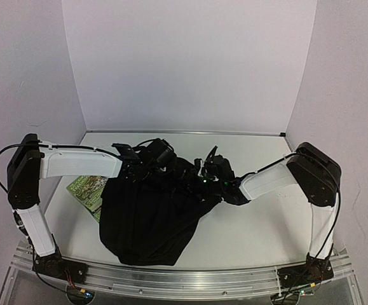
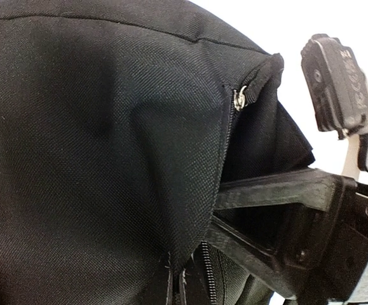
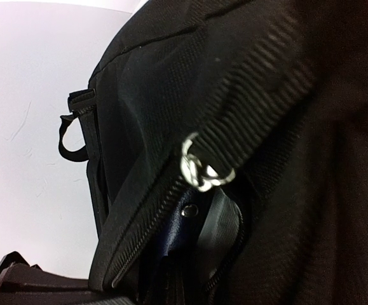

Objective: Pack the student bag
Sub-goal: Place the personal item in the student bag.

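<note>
The student bag [image 1: 152, 216] is a large soft black backpack slumped in the middle of the table. My left gripper [image 1: 133, 166] is at its top, right of the middle. Its black fingers [image 2: 272, 190] are shut on a fold of bag fabric [image 2: 95, 159] beside a silver zipper ring [image 2: 239, 99]. My right gripper [image 1: 210, 173] is at the bag's upper right, shut, its fingertips buried in the fabric by the zipper edge [image 3: 139, 241]. A silver zipper ring [image 3: 203, 170] hangs on a webbing strap there. Inside the open slit shows a navy pouch [image 3: 184, 225] with a snap.
A green book [image 1: 85, 189] lies flat under the bag's left side. A black strap loop [image 3: 72, 136] sticks out from the bag over the white table. A black part of the right arm [image 2: 335, 82] sits close to the left gripper. White walls enclose the table.
</note>
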You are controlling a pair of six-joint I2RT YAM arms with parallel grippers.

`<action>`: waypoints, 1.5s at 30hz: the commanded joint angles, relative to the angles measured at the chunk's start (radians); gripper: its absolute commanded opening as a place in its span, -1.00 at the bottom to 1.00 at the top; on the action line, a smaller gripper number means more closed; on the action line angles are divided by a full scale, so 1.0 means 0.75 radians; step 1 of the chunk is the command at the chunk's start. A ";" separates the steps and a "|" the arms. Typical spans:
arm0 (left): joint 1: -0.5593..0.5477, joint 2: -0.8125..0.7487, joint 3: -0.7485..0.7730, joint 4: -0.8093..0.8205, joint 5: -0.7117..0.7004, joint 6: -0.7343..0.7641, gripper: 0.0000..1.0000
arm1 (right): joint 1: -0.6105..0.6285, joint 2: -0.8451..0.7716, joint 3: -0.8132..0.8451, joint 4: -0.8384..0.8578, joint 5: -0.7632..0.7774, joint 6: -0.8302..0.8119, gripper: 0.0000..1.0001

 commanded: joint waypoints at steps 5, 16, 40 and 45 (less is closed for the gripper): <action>-0.004 -0.043 0.047 0.055 0.042 0.016 -1.00 | 0.011 0.040 0.060 0.080 0.034 -0.077 -0.94; 0.026 -0.084 0.005 0.070 0.082 0.037 -0.02 | 0.021 -0.450 -0.176 -0.391 0.309 -0.267 -0.37; 0.113 0.039 -0.027 0.354 0.533 0.026 0.09 | -0.246 -0.204 0.177 -0.624 0.111 -0.619 0.19; 0.112 0.064 -0.041 0.358 0.534 -0.006 0.08 | -0.248 -0.127 0.270 -0.637 0.091 -0.660 -0.04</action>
